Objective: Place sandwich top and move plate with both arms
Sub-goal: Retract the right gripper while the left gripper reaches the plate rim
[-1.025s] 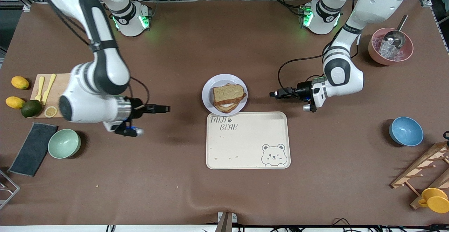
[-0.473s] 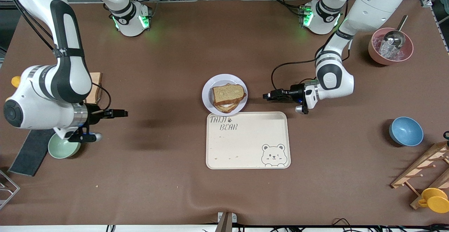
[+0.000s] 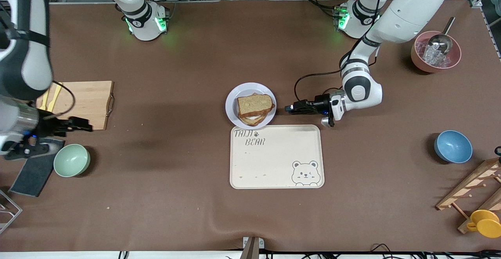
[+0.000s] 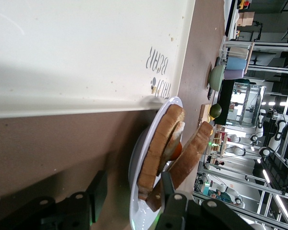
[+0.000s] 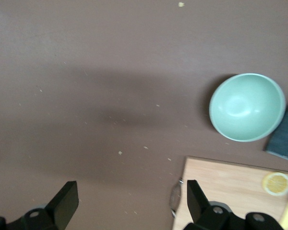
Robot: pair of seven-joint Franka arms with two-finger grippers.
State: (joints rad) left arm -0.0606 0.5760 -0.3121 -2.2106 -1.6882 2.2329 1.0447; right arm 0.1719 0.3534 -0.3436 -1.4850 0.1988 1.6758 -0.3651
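Moved: since the earlier pictures the right arm has swung away from the middle to its own end of the table, and the left arm has slid closer to the plate.
Table: brown mat covers the table (image 3: 176, 196), with loose crumbs on it.
Room: racks and cables run along the edge by the two green-lit bases.
Right arm's end: right gripper (image 3: 80, 125) hangs over the corner of the wooden cutting board (image 3: 90, 102), above the grey cloth (image 3: 33, 173) and the mint-green bowl (image 3: 71, 160).
Right gripper fingers: spread wide, nothing between them; the right wrist view shows bare mat, the bowl and a lemon slice (image 5: 276, 183) on the board.
Middle: plate (image 3: 235, 98) sits on the mat, touching the edge of the cream tray (image 3: 274, 165) that lies nearer to the front camera.
Sandwich top: brown bread slice (image 3: 254, 103) lies on the stack on the plate, a little askew over the lower slice.
Left gripper: left gripper (image 3: 289, 108) is low and level, just beside the plate's rim toward the left arm's end.
Left gripper fingers: partly parted, pointing at the plate; whether they touch the rim, I cannot tell.
Left arm pose: elbow bent, forearm coming down from its base, wrist turned sideways.
Left arm's end: pink bowl (image 3: 420, 61) with ice and a scoop, blue bowl (image 3: 453, 146), wooden rack (image 3: 469, 188), yellow cup (image 3: 485, 223).
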